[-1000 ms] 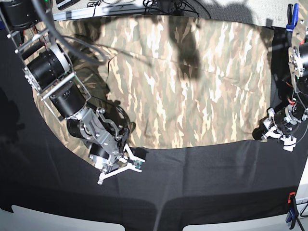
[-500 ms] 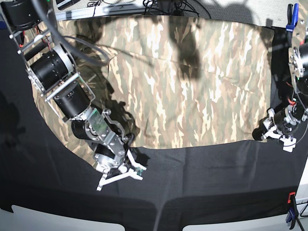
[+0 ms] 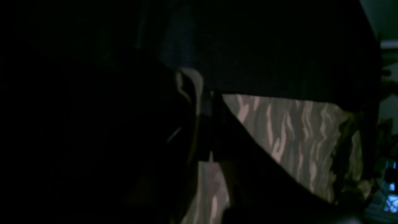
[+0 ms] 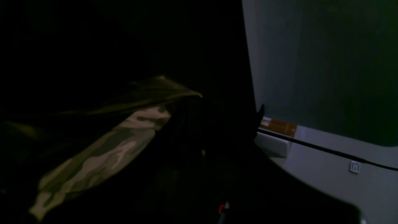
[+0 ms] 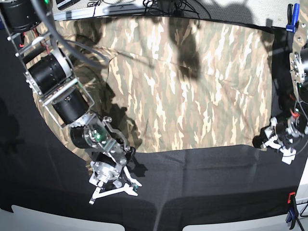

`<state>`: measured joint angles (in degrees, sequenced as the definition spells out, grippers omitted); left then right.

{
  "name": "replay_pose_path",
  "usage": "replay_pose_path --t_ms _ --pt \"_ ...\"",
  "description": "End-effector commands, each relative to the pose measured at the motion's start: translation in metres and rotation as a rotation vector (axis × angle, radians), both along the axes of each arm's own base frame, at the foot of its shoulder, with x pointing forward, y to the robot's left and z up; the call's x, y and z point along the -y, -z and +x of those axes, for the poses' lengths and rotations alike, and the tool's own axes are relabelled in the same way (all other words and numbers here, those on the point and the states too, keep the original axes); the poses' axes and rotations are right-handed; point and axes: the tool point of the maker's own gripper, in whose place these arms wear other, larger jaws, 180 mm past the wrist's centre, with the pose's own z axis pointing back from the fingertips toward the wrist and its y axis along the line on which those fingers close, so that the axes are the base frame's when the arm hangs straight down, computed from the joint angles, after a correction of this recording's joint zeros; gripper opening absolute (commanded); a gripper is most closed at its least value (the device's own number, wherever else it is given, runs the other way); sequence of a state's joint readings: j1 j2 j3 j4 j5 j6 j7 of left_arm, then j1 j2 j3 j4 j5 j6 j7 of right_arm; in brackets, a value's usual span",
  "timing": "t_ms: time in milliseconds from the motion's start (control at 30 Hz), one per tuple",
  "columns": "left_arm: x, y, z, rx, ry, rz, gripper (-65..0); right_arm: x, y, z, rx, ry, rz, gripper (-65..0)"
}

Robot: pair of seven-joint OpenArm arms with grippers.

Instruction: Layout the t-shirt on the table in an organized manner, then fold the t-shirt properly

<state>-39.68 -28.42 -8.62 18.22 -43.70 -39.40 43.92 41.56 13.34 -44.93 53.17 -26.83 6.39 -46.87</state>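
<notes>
The camouflage t-shirt (image 5: 192, 82) lies spread flat over the far half of the black table (image 5: 202, 183), its near hem running roughly straight. My right gripper (image 5: 118, 192), on the base view's left, is open and empty over bare black cloth just below the hem's left end. The right wrist view shows a fold of the shirt (image 4: 102, 155) to its left. My left gripper (image 5: 272, 142) sits at the shirt's near right corner. The left wrist view is very dark, with shirt fabric (image 3: 295, 130) beyond a pale fold (image 3: 189, 84). Its jaws are not discernible.
A blue clamp (image 5: 290, 17) stands at the far right corner and another clamp (image 5: 291, 211) at the near right. Cables (image 5: 163, 6) lie behind the table's far edge. White table edges (image 5: 48, 214) show along the front. The right arm's black motors (image 5: 53, 72) overhang the shirt's left side.
My right gripper has moved toward the table's front edge, away from the shirt's hem. The left gripper and the shirt's right corner have shifted slightly forward.
</notes>
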Motion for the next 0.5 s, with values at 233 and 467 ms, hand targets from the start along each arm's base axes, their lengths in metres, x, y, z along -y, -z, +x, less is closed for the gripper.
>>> replay_pose_path --t_ms 233,467 --pt "-0.004 -0.029 0.008 0.094 0.061 0.062 -65.0 0.007 -0.053 0.0 0.101 0.025 0.094 -65.0" --pt "0.002 -0.012 -0.024 0.109 0.123 0.128 -65.0 0.034 -0.044 -0.049 -0.033 0.012 0.107 -65.0"
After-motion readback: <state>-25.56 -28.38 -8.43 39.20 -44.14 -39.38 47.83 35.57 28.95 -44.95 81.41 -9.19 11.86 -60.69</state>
